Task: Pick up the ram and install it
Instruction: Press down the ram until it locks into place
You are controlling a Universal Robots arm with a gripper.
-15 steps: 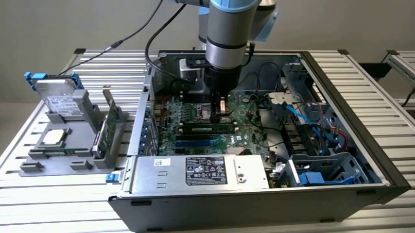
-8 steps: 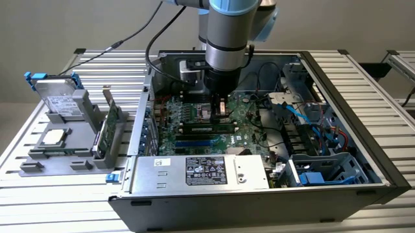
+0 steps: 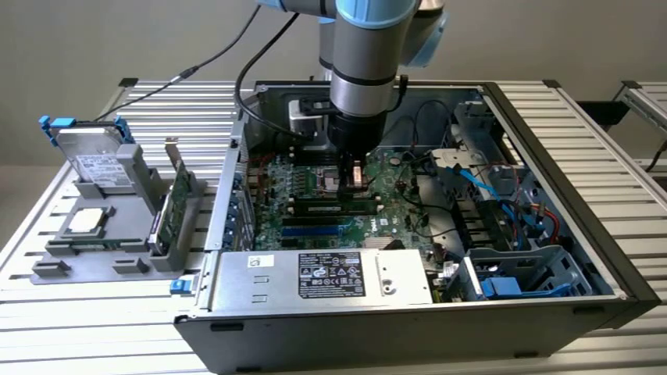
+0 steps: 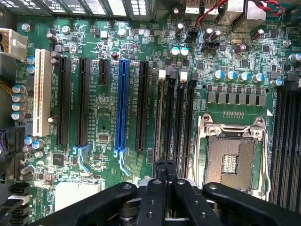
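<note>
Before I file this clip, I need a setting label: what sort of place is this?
Likely a robotics lab bench for computer assembly: an open PC case on a slatted aluminium table, a grey fixture holding spare parts, and a robot arm over the motherboard.

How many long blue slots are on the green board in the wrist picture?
1. The blue slot sits between a short black slot and a long black slot on the motherboard. The tool covers part of the board, so more may be hidden.
</note>
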